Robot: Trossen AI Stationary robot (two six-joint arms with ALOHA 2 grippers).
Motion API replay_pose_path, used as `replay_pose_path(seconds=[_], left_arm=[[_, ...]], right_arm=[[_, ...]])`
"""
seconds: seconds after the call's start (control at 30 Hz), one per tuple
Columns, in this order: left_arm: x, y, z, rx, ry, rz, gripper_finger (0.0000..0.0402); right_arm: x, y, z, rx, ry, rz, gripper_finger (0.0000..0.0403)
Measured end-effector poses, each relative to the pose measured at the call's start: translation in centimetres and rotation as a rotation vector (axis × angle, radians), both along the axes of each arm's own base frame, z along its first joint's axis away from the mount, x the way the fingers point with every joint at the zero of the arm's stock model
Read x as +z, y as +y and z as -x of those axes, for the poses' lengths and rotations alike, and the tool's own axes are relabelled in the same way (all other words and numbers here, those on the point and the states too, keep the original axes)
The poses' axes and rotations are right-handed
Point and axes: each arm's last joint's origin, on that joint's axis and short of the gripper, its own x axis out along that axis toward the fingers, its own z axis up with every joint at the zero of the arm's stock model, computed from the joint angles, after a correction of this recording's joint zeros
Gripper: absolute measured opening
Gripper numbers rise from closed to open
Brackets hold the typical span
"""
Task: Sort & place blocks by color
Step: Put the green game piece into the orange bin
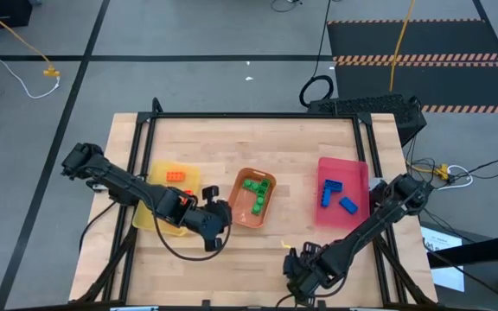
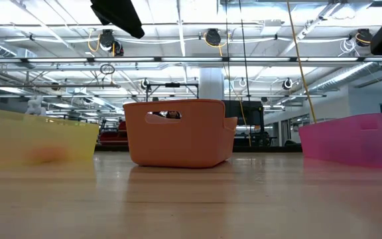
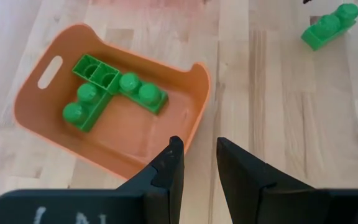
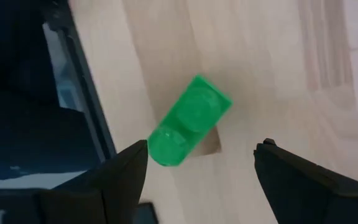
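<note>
One green brick (image 4: 188,121) lies on the bare wood near the table's front edge, also seen far off in the left wrist view (image 3: 330,26). My right gripper (image 4: 201,158) hangs over it, open, its fingers standing apart on either side of the brick's near end without touching it. Green bricks (image 3: 107,90) lie in the orange tray (image 1: 253,203), orange bricks (image 1: 175,175) in the yellow tray (image 1: 158,216), blue bricks (image 1: 334,194) in the pink tray (image 1: 342,168). My left gripper (image 3: 199,149) hovers beside the orange tray's near rim, slightly open and empty.
The three trays stand in a row across the table's middle, and they also show in the low view: yellow (image 2: 38,136), orange (image 2: 178,133), pink (image 2: 357,136). The dark frame rail (image 4: 86,93) at the table's front edge runs close beside the green brick.
</note>
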Motion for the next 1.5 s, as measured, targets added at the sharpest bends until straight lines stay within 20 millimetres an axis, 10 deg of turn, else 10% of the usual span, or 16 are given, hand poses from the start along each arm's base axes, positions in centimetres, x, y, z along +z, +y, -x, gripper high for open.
replay_pose_path(seconds=[0.8,1.13,1.5], left_arm=[[-2.1,-0.4,0.6,-0.007,0.029,-0.008,0.0097],[-2.1,-0.4,0.6,-0.016,0.024,-0.012,0.0097],[-2.1,-0.1,0.4,-0.031,0.027,-0.031,0.0097]], right_arm=[[-5.6,-0.8,-0.1,-0.009,0.042,0.086,0.0275],[-5.8,-1.6,-0.1,0.095,0.039,0.165,0.0116],[0.8,-7.6,-2.4,0.178,-0.266,0.351,0.0116]])
